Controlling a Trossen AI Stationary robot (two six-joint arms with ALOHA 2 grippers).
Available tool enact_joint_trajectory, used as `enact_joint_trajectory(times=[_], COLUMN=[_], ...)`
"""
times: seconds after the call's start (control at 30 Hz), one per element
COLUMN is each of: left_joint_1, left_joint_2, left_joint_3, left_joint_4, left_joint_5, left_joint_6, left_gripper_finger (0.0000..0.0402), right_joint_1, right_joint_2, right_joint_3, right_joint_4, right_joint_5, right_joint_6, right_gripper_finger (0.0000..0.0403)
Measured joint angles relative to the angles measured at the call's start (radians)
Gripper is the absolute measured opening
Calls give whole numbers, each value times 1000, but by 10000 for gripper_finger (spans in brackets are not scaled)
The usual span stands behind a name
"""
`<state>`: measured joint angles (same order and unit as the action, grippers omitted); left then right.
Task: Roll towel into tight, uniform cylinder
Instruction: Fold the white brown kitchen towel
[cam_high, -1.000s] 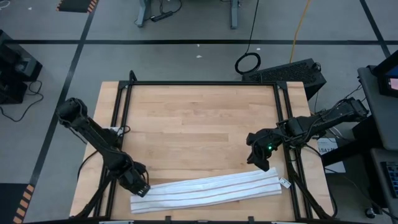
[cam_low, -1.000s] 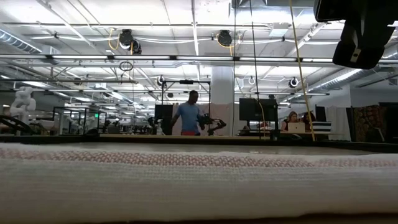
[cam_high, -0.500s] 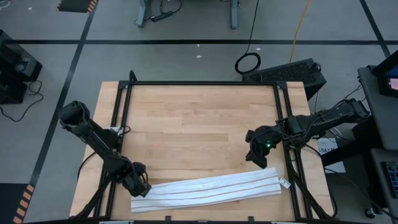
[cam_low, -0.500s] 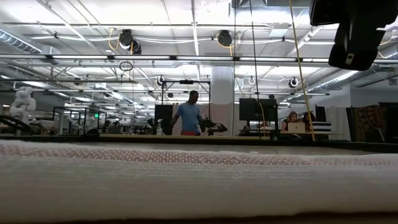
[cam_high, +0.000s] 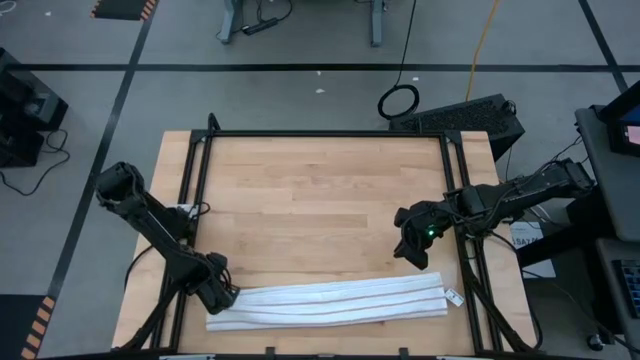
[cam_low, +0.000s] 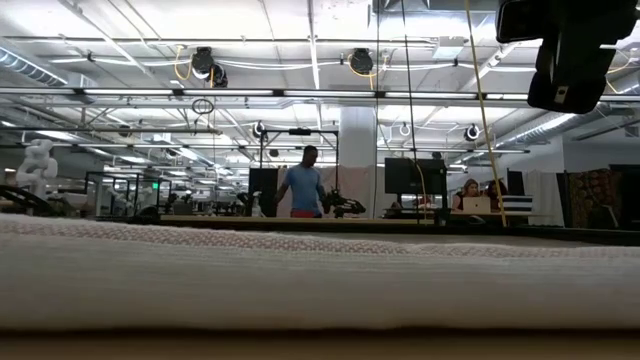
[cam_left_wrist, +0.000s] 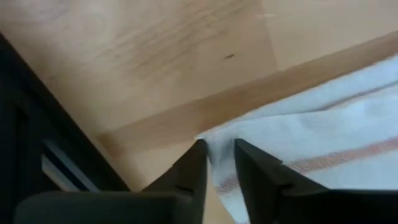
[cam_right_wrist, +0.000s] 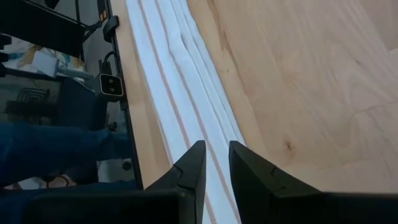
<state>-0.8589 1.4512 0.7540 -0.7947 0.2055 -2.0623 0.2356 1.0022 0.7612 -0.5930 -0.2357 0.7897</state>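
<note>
The white pinstriped towel (cam_high: 330, 305) lies as a long narrow folded band along the table's near edge. It fills the lower part of the low view (cam_low: 320, 280). My left gripper (cam_high: 222, 298) is at the towel's left end and is opening around it; its wrist view (cam_left_wrist: 217, 163) shows cloth between the fingers. My right gripper (cam_high: 412, 255) hangs above the wood on the far side of the towel's right end, slightly open and empty. It shows at the top right of the low view (cam_low: 565, 60), and its wrist view (cam_right_wrist: 216, 168) looks along the band. My left gripper has the far corner of the towel's left end (cam_left_wrist: 214, 144) between its two fingers. The fingers slant down from the table's left side. The towel beyond the corner lies flat on the table; how many layers are between the fingers I cannot tell.
Black frame rails run along the table's left side (cam_high: 190, 200) and right side (cam_high: 455, 200). A small white tag (cam_high: 453, 297) sticks out at the towel's right end. Bare wood (cam_high: 320, 200) lies on the far side of the towel. People show far off in the room (cam_low: 303, 185).
My left gripper has drawn the towel's left end a little toward the table's left edge. The band has slid with it and now lies straighter. My right gripper has shifted slightly.
</note>
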Motion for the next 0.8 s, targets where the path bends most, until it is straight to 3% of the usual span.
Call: enact_joint_trajectory(times=[0.27,0.33,0.47,0.53,0.63,0.8], left_joint_1=[1,2,21,55,128,266], left_joint_2=[-144,-198,-272,-272,-237,-110], left_joint_3=[1,11,32,32,32,32], left_joint_4=[2,13,99,158,298,481], left_joint_5=[3,-61,-277,-332,-317,-173], left_joint_6=[23,74,284,432,728,1069], left_gripper_finger=[187,195,198,198,198,199], right_joint_1=[-7,-6,9,10,8,12], right_joint_2=[16,35,101,144,215,337], right_joint_3=[0,0,0,0,0,1], right_joint_4=[27,48,126,201,335,510], right_joint_5=[-2,-6,-3,-6,-6,-17], right_joint_6=[5,-3,-32,-39,-5,82], right_gripper_finger=[61,60,51,46,41,40])
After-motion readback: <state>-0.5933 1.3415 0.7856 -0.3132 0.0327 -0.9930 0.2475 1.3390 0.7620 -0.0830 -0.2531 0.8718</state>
